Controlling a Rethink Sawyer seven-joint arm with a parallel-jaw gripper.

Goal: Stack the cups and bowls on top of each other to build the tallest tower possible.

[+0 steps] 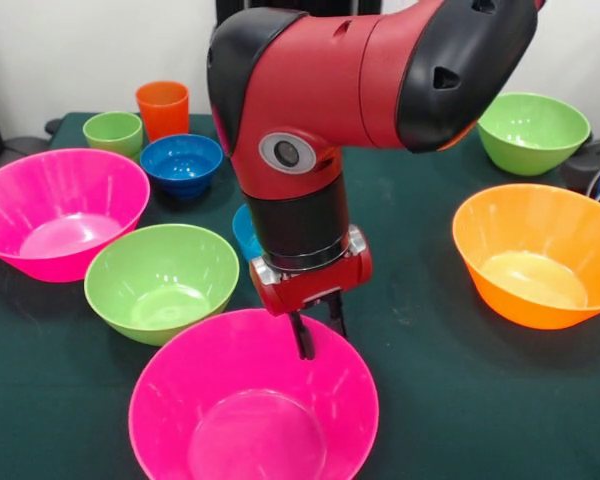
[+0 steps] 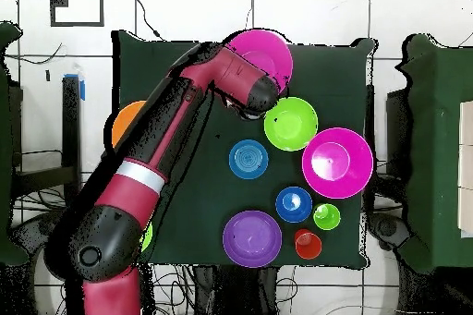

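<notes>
Pretty cramped around the tool (image 1: 318,333), which hangs right at the far rim of the near pink bowl (image 1: 253,400), with a green bowl (image 1: 162,280) crowding in at its 9 o'clock. Toward 3 o'clock there's open dark worktop (image 1: 410,300) before the orange bowl (image 1: 540,255).

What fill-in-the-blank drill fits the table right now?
The bowl whose rim the gripper hangs at is ___.
The cup beside the orange cup is ___.
The purple bowl shows only in the ___ view.
Missing words: pink; green; overhead.
</notes>
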